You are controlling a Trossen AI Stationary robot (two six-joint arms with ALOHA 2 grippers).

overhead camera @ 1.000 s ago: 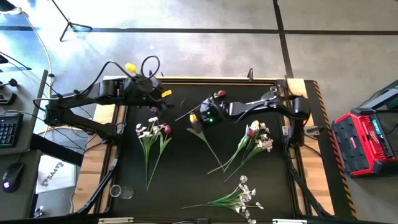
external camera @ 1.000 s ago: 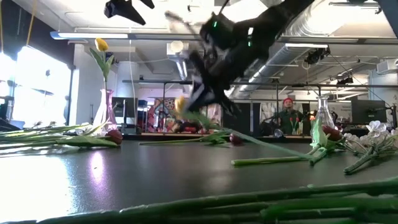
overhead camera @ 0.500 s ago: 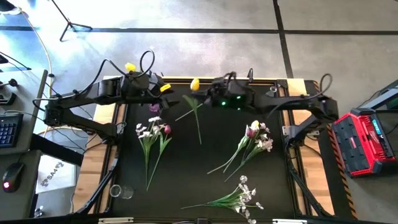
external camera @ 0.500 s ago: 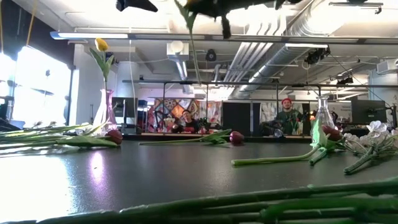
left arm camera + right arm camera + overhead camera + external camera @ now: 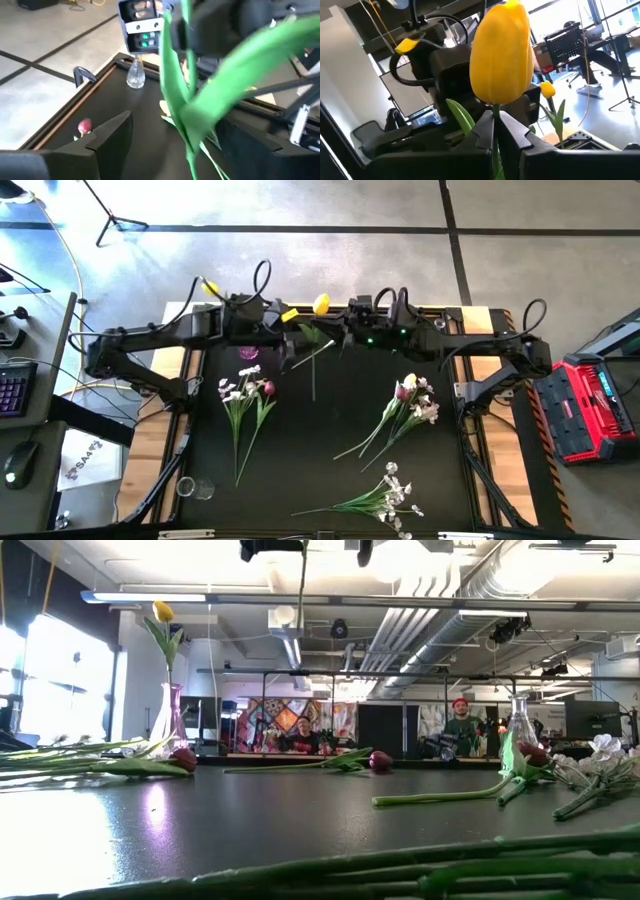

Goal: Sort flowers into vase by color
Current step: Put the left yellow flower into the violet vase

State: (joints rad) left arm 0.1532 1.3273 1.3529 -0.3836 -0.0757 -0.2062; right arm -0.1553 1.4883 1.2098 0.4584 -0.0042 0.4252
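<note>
— Looking down on the counter (image 5: pixel 330 440), where is the yellow tulip (image 5: pixel 321 304) right now?

— Up in the air over the far edge. The right gripper (image 5: pixel 340 332) has its jaws clamped on the stem just under the bloom, and the stem hangs down toward the dark mat.

— And the left gripper (image 5: pixel 285 345)?

— Right beside that stem, jaws apart, with the tulip's green leaf (image 5: pixel 235 75) crossing between its fingers (image 5: pixel 107 137). I cannot tell whether they touch it.

— Anything already sorted?

— One yellow tulip (image 5: pixel 162 612) stands upright in a pinkish vase (image 5: pixel 168 718) at the far left corner. A clear vase (image 5: pixel 518 722) stands at the far right.

— The rest?

— Lying flat: a bunch of white blossoms with a dark red tulip (image 5: pixel 244 392) on the left, a mixed bunch (image 5: pixel 408 405) on the right, a white spray (image 5: pixel 385 498) near the front edge.
</note>
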